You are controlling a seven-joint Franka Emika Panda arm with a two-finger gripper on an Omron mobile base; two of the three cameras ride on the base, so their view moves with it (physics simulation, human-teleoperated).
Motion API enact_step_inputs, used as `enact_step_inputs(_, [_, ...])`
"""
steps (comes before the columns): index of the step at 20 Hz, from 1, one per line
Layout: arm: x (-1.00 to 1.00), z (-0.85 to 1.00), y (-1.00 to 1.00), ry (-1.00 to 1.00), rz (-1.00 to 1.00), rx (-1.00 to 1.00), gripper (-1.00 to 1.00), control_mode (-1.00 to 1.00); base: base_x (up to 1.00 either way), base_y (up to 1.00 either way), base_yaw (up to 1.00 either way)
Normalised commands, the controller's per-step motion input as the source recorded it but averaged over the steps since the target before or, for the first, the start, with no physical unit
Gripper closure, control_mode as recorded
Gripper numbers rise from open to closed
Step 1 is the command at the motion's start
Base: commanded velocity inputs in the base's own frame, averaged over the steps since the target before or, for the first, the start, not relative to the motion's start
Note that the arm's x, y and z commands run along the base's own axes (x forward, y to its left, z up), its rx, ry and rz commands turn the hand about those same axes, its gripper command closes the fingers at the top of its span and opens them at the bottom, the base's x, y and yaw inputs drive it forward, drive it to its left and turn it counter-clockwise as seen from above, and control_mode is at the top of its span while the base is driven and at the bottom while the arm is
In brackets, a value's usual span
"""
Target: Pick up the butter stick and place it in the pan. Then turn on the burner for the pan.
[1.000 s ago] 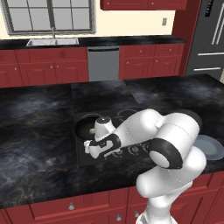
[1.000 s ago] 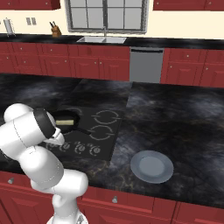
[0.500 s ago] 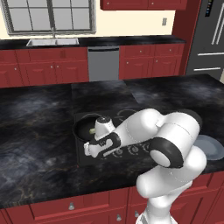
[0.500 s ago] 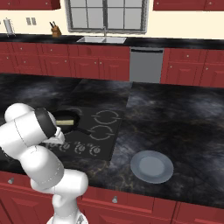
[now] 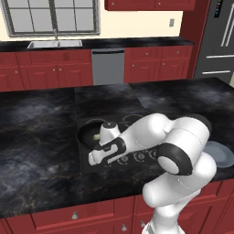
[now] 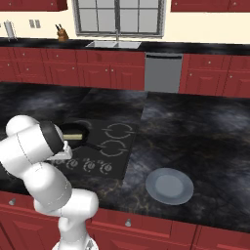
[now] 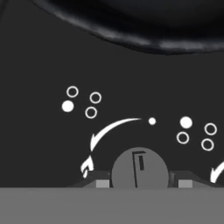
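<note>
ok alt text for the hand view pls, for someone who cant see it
Close-up of a round grey stove knob sitting between the hand's two fingertips on a black cooktop. White burner-position dots and a curved arrow are printed around the knob, and the dark curved rim of the pan crosses the top.

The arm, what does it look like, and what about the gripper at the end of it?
The arm is glossy white, built of fat rounded segments with dark bands at the joints. No cables show. The gripper has a white blocky body trimmed in black. In the hand view its two fingertips are small, light grey and square-ended.
</note>
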Motion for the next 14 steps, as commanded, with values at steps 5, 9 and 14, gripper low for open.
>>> enact_step_inputs(5, [-0.16,-0.41,0.00,0.00,0.22,0.00,1.00,-1.00,0.00,0.00,0.00])
enact_step_inputs(9, [-0.19,-0.43,0.00,0.00,0.22,0.00,1.00,-1.00,0.00,0.00,0.00])
enact_step_inputs(14, [-0.16,-0.45,0.00,0.00,0.22,-0.01,1.00,-1.00,0.00,0.00,0.00])
